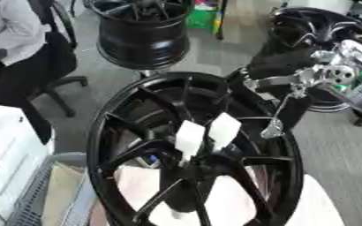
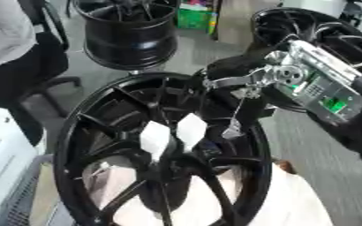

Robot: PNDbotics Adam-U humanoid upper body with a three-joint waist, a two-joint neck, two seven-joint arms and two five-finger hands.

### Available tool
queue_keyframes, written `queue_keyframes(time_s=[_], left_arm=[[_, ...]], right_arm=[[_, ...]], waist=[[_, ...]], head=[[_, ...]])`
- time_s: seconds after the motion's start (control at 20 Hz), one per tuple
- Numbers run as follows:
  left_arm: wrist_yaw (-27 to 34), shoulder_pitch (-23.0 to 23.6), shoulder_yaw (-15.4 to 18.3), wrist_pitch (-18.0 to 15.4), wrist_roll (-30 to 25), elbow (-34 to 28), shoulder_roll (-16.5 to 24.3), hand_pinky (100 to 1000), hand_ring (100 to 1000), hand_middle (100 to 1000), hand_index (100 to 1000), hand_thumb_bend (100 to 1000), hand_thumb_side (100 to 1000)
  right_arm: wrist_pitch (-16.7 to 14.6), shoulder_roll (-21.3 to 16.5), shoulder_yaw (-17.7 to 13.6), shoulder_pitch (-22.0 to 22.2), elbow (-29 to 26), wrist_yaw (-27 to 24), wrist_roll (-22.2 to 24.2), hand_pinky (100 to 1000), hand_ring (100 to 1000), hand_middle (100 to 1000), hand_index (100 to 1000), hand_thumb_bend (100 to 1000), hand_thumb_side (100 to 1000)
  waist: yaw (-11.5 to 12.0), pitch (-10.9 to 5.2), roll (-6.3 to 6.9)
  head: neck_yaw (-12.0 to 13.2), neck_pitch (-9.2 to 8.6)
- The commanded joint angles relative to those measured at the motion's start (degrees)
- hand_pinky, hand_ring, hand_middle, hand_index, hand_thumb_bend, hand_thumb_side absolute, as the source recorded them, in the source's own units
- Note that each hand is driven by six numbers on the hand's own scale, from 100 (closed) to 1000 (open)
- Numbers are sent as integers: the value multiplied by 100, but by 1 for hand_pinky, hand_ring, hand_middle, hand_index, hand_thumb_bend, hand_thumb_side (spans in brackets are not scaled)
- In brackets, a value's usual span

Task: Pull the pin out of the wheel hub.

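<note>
In the left eye view the black wheel hub (image 1: 196,150) lies face up, two white tags at its centre, with the right hand (image 1: 280,66) at its upper right rim. The right eye view shows a thin silvery finger of that hand reaching down; I cannot tell whether its fingers clamp the pin. Best drawn straight out along its own line, I'd say.

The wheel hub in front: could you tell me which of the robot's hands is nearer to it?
Right. The right hand is over the wheel hub's upper right rim; the left hand shows in neither view.
</note>
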Motion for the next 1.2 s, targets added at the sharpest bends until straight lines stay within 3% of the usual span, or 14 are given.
queue_keyframes(time_s=[0.05,1.2], left_arm=[[28,-53,31,0,1,-95,47,755,864,670,844,100,705],[38,-81,47,-3,22,-95,5,757,865,670,843,100,705]], right_arm=[[7,-23,-43,-84,53,26,-18,892,870,865,912,437,199],[122,286,-19,126,408,-13,-121,878,857,825,882,347,163]], waist=[[6,-41,18],[55,22,2]], head=[[17,-73],[-27,-47]])
